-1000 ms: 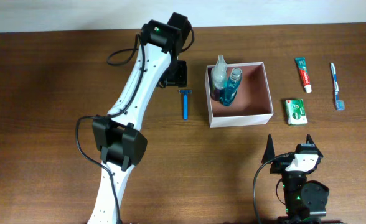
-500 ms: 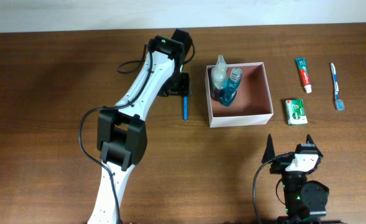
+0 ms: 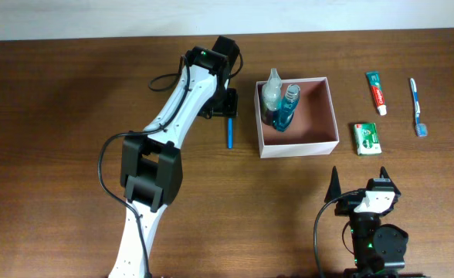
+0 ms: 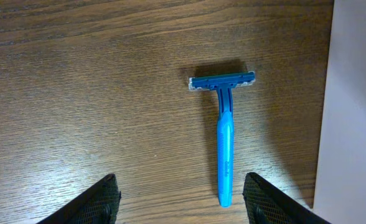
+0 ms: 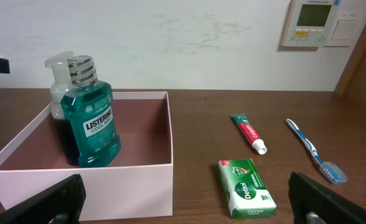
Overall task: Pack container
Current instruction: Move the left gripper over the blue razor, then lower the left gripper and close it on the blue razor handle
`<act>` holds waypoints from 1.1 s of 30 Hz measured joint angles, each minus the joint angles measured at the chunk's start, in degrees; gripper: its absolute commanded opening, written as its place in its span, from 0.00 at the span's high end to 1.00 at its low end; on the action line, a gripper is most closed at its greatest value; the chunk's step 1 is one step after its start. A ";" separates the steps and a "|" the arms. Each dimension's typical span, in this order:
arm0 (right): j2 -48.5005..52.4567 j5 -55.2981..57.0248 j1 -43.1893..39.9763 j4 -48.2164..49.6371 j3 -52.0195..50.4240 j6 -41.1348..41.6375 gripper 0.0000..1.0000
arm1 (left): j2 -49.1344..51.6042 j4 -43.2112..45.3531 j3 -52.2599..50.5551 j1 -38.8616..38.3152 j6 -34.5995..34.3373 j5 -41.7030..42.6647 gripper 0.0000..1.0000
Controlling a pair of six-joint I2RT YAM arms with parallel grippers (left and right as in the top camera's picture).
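Compared with a second ago, the left arm has swung toward the container (image 3: 298, 148), and its wrist now sits over the head of the blue razor (image 3: 230, 135), which was fully exposed before. Only the handle shows from overhead now. Over the last half second hardly anything has shifted. In the left wrist view the left fingers (image 4: 105, 199) stand spread apart with nothing between their pads. The razor (image 4: 224, 155) lies flat on the counter (image 4: 77, 93) in the gap, nearer the right-hand finger and touching neither, with its head pointing away from the camera.

The container has not moved: it sits on the counter just right of the razor, with a teal mouthwash bottle (image 3: 287, 110) and a clear bottle (image 3: 271, 91) standing together in its far left corner. The toothpaste (image 3: 376, 91), toothbrush (image 3: 417, 106) and green soap box (image 3: 367, 138) lie to its right where they were. The right fingers (image 3: 334, 181) stay parked near the front edge, wide open and holding nothing
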 measured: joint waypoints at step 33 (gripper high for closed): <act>0.00 0.00 0.00 0.00 0.00 0.00 0.01 | 2.29 0.79 -0.26 -2.60 -7.50 -2.54 0.34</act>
